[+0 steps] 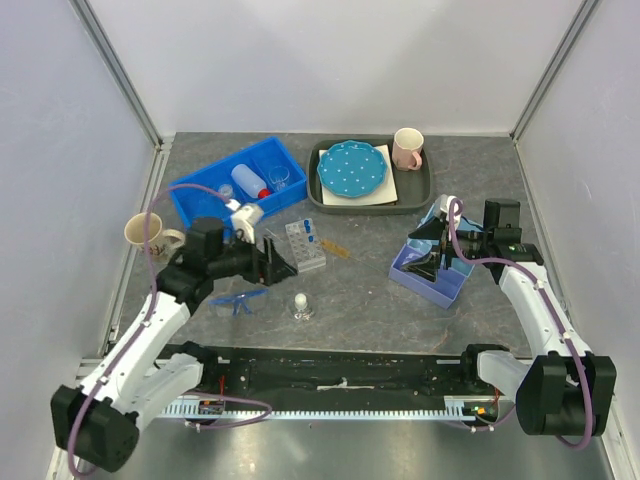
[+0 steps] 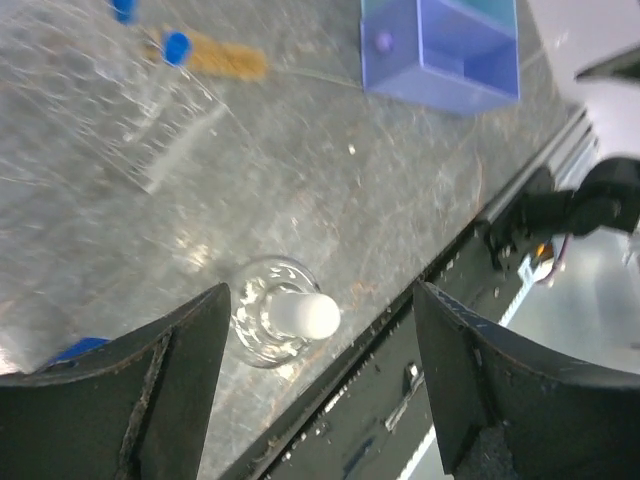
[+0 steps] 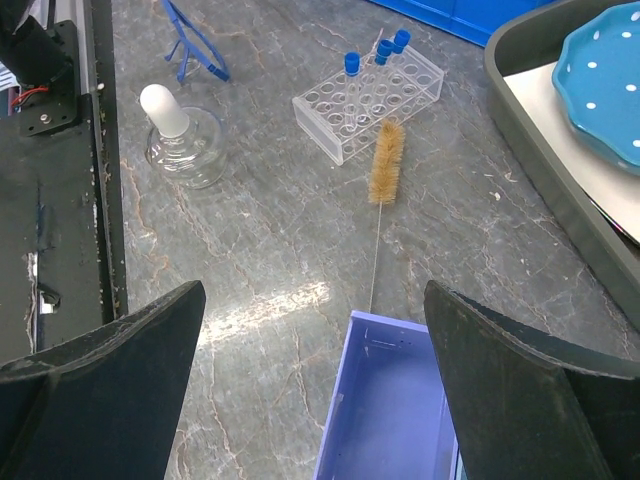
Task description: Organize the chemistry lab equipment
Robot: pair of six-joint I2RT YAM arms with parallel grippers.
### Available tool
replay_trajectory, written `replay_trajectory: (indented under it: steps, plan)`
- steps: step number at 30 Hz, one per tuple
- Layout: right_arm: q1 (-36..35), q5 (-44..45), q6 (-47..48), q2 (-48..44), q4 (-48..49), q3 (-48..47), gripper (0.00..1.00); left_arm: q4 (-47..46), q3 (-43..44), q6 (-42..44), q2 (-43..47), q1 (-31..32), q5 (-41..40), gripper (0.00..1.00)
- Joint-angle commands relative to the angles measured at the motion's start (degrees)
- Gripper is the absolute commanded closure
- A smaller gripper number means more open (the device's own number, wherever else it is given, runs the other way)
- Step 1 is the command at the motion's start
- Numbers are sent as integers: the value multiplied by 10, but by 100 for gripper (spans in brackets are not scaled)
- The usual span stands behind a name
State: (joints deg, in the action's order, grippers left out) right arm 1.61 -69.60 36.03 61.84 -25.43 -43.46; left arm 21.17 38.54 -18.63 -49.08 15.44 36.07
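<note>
A small glass flask (image 1: 301, 306) with a white stopper stands near the front edge; it also shows as the flask (image 2: 280, 316) and the flask (image 3: 181, 142). Blue safety glasses (image 1: 238, 300) lie to its left. The test-tube rack (image 1: 305, 244) with blue-capped tubes stands mid-table, also seen as the rack (image 3: 370, 93). The squeeze bottle (image 1: 250, 181) and a beaker (image 1: 279, 176) lie in the blue bin (image 1: 200, 196). My left gripper (image 1: 274, 258) hangs open beside the rack and above the flask, holding nothing. My right gripper (image 1: 431, 248) is open over a lavender box (image 1: 430, 272).
A bristle brush (image 3: 385, 162) lies between the rack and the lavender box (image 3: 400, 415). A grey tray (image 1: 322, 190) holds a blue dotted plate (image 1: 351, 167), with a pink mug (image 1: 407, 148) at its corner. A beige mug (image 1: 147, 235) stands at the left wall.
</note>
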Motion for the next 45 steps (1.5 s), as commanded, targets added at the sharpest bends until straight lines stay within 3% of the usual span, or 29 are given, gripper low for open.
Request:
replay_trajectory:
  steps: [1,7,15,24,45]
  plan:
    - [-1,-5,27,-1,4,4,2,75,63,-21,-27,145,-198,20]
    - [-1,2,24,4,4,1,2,178,130,-69,-114,304,-427,18]
    - [-1,0,24,1,3,1,2,257,198,-102,-258,410,-534,16]
    - [-2,-2,23,1,3,1,2,253,214,-97,-336,425,-541,14]
    - [-2,-3,23,1,3,1,2,166,160,-100,-392,423,-498,10]
